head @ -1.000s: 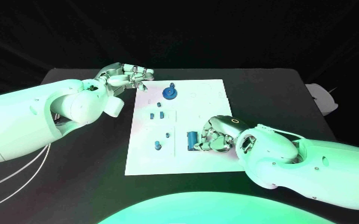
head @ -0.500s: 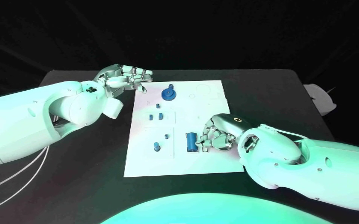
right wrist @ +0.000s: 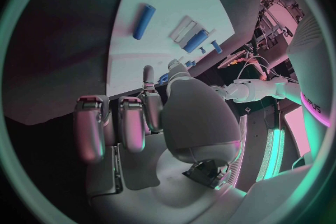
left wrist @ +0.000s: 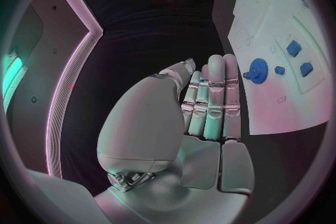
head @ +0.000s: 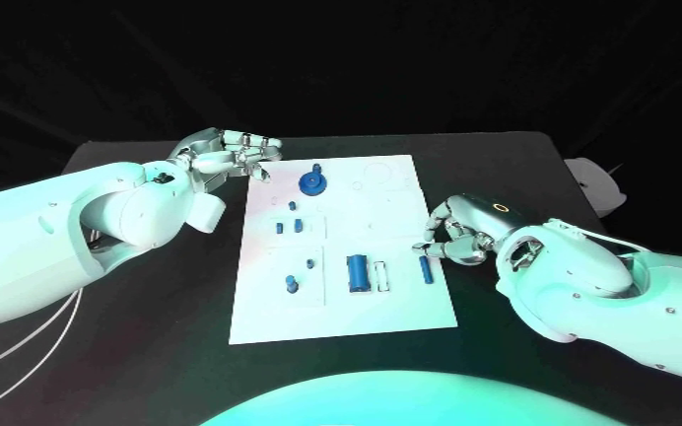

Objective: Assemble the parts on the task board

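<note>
The white task board (head: 383, 308) lies in the middle of the table. A blue gear (head: 312, 184) stands near its far edge, and I also see the gear (left wrist: 257, 70) in the left wrist view. A thick blue cylinder (head: 356, 270) lies toward the board's near right, with a pale piece (head: 381, 273) and a thin blue rod (head: 424, 268) beside it. The right wrist view also shows the rod (right wrist: 143, 21) and cylinder (right wrist: 196, 40). My right hand (head: 455, 234) hovers at the board's right edge, holding nothing. My left hand (head: 228, 155) stays off the far left corner, fingers straight (left wrist: 210, 106), empty.
Small blue pieces (head: 292, 224) sit in the board's left column, with another (head: 292, 283) nearer me. A pale object (head: 597, 184) lies at the table's far right edge. Black table surface surrounds the board on both sides.
My right hand has drawn back from over the cylinder to the board's right edge, and the thin blue rod now lies uncovered there. The left hand has barely moved.
</note>
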Available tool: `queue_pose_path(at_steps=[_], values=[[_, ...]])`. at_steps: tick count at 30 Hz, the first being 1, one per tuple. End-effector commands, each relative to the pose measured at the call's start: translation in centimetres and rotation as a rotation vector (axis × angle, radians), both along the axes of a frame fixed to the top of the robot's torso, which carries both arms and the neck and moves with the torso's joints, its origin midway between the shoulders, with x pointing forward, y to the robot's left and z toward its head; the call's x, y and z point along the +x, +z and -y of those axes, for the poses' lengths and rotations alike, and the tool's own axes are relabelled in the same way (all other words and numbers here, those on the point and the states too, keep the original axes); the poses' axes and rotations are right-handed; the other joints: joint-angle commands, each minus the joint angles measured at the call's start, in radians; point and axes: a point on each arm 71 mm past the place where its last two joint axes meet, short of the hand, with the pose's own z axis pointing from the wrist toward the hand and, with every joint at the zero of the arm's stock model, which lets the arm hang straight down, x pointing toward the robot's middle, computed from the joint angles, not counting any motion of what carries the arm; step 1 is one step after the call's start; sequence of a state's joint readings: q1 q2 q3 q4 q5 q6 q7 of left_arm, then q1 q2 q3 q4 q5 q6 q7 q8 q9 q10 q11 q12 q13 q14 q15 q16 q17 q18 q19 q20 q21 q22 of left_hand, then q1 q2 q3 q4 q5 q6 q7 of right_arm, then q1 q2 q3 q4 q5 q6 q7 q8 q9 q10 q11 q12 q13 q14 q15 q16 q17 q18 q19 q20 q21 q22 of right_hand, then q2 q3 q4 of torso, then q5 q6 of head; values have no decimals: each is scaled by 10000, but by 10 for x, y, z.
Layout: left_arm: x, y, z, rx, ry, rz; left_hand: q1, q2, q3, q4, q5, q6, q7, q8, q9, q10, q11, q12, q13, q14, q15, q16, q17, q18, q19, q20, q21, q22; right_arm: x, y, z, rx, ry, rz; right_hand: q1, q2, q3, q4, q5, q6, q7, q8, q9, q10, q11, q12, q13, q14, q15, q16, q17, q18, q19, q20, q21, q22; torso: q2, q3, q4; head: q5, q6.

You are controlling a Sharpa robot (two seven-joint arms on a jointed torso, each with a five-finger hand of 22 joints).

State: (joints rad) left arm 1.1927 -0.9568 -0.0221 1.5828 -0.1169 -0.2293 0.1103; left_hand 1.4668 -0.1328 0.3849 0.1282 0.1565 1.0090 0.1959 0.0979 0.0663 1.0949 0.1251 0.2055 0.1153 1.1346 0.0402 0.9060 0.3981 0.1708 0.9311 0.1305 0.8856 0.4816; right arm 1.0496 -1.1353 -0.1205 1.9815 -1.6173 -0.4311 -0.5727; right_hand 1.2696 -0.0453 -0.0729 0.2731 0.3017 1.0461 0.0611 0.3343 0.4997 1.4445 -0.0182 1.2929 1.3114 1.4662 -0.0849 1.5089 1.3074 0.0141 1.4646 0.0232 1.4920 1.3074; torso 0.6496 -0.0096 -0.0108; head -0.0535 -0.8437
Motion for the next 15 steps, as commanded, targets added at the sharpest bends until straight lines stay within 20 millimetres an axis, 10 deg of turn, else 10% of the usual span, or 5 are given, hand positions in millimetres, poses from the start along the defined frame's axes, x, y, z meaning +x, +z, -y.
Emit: queue_pose_path(at_steps=[1, 15], values=[[-1, 1, 1, -67, -146, 89, 7, 57, 13, -26, 7, -67, 20, 23, 11, -81, -14, 47, 11, -45, 37, -58, -15, 138, 39, 55, -51, -11, -1, 2, 9, -396, 56, 289, 90, -38, -67, 4, -60, -76, -16, -54, -20, -57, 30, -58, 493, 775, 69, -38, 1378, 40, 709, 73, -50, 2390, 1, 13, -19, -66, 27], [-2, 1, 0, -65, -113, 106, 4, 56, 11, -24, 6, -68, 21, 23, 11, -82, -13, 48, 11, -45, 38, -58, -15, 137, 40, 56, -52, -12, -11, -22, 14, -705, 10, -359, 65, -55, -100, 39, -108, -47, 5, -101, -47, -73, 55, -90, 473, 760, 95, -77, 1310, 51, 689, 101, -101, 2375, 16, 4, 26, -99, 10]])
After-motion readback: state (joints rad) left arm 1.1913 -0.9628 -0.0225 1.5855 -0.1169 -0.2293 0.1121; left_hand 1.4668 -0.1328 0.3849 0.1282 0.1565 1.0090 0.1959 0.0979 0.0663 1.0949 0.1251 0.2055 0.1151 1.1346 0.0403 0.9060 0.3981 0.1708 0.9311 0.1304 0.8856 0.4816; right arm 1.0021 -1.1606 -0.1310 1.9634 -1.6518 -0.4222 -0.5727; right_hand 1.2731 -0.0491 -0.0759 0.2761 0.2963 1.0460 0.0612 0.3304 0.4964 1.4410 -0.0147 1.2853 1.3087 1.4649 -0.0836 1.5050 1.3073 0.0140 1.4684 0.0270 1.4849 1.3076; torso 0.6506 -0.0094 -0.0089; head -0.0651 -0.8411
